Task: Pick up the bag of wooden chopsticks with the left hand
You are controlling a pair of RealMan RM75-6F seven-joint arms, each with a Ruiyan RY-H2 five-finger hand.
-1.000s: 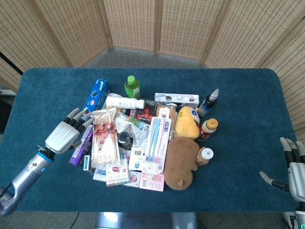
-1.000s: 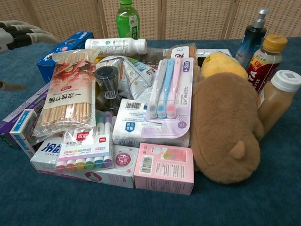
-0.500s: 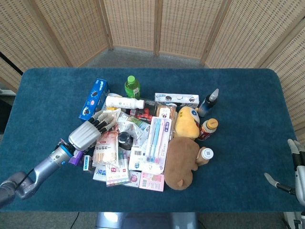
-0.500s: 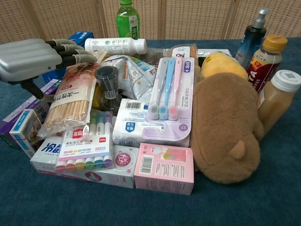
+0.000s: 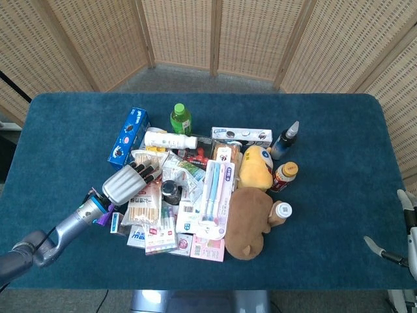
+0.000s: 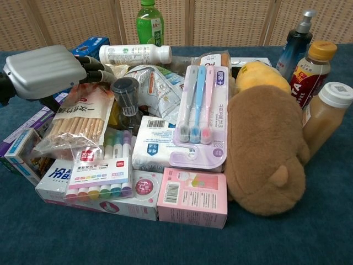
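Note:
The bag of wooden chopsticks (image 5: 144,207) (image 6: 74,130), clear plastic with a red and white label, lies on the left side of the pile, crumpled at its upper end. My left hand (image 5: 126,184) (image 6: 47,70) rests palm down on the bag's upper half with its fingers curled over the far end; the thumb is hidden beneath. The bag's lower end still lies on the boxes under it. Only part of my right hand (image 5: 405,240) shows at the lower right edge of the head view, fingers apart and holding nothing.
The pile on the blue table (image 5: 326,130) also holds a blue box (image 5: 129,134), a green bottle (image 5: 180,119), a white bottle (image 5: 171,140), a black jar (image 6: 126,94), a toothbrush pack (image 6: 201,113) and a brown plush toy (image 6: 265,149).
My left hand moved right from beside the pile onto the chopstick bag and its fingers curled down. The bag crumpled and shifted slightly. The right hand slid further toward the frame's edge.

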